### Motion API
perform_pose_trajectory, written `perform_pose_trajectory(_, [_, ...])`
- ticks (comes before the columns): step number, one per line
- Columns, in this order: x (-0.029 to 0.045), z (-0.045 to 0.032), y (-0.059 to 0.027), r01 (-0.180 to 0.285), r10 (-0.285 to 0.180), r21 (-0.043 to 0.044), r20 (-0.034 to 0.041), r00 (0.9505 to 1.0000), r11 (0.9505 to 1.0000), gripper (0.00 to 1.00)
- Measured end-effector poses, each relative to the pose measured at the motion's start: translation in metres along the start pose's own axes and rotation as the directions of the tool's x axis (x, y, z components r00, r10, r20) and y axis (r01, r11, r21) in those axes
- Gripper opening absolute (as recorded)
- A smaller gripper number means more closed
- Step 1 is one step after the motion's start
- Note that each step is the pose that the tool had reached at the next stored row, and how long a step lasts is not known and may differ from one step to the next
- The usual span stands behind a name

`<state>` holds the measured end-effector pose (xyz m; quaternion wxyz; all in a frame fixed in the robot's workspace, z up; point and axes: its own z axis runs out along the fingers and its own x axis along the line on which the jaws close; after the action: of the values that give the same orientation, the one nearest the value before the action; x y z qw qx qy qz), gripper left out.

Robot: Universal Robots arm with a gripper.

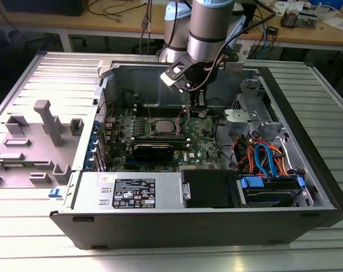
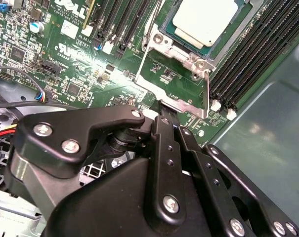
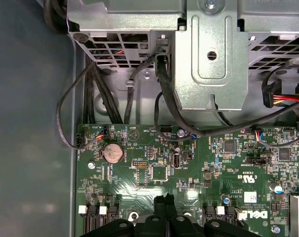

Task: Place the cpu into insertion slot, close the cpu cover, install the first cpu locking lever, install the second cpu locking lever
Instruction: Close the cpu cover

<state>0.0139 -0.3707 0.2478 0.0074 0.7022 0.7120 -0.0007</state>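
Jaws, pinched together, are touching the free edge of the raised cpu cover [image 2: 184, 104] while the cpu [image 2: 204, 19] is sitting in the insertion slot [image 2: 216, 43], and we are fearing a skewed push slipping onto the motherboard [image 2: 80, 74].

The open computer case [image 1: 103, 226] lies on a table of ribbed aluminium profiles [image 1: 171, 258], whose pale slats run out in front of the case and past both its ends. Soft, even light falls from above and leaves a dull sheen on the slats in front of the case. Just beside the case, on the exterior view's left, several grey plastic fixtures [image 1: 46, 122] stand on a grey plate, with a small blue tag [image 1: 55, 192] near the case's corner. Behind the case runs a wooden workbench [image 1: 103, 25] on white legs [image 1: 65, 41], strewn with loose cables [image 1: 120, 8]. A black box [image 1: 43, 5] sits at its far left, small circuit boards and papers [image 1: 296, 14] at its far right.
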Motion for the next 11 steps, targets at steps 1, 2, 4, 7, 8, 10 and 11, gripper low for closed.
perform_pose_trajectory(1, [0.0000, 0.0000, -0.0002, 0.000, 0.000, 0.0000, 0.0000, 1.0000, 1.0000, 0.11])
perform_pose_trajectory(2, [0.0000, 0.0000, -0.0005, 0.000, 0.000, 0.0000, 0.0001, 1.0000, 1.0000, 0.11])
perform_pose_trajectory(4, [0.0000, 0.0000, -0.0015, 0.000, 0.000, 0.0000, 0.0000, 1.0000, 1.0000, 0.11])
perform_pose_trajectory(7, [0.0000, 0.0000, -0.0022, 0.000, 0.000, 0.0000, 0.0000, 1.0000, 1.0000, 0.11])
perform_pose_trajectory(8, [0.0000, 0.0000, -0.0024, 0.000, 0.000, 0.0000, 0.0001, 1.0000, 1.0000, 0.11])
perform_pose_trajectory(10, [0.0000, 0.0000, -0.0026, 0.000, 0.000, 0.0000, 0.0001, 1.0000, 1.0000, 0.11])
perform_pose_trajectory(11, [0.0000, 0.0000, -0.0029, 0.000, 0.000, 0.0000, 0.0000, 1.0000, 1.0000, 0.11])
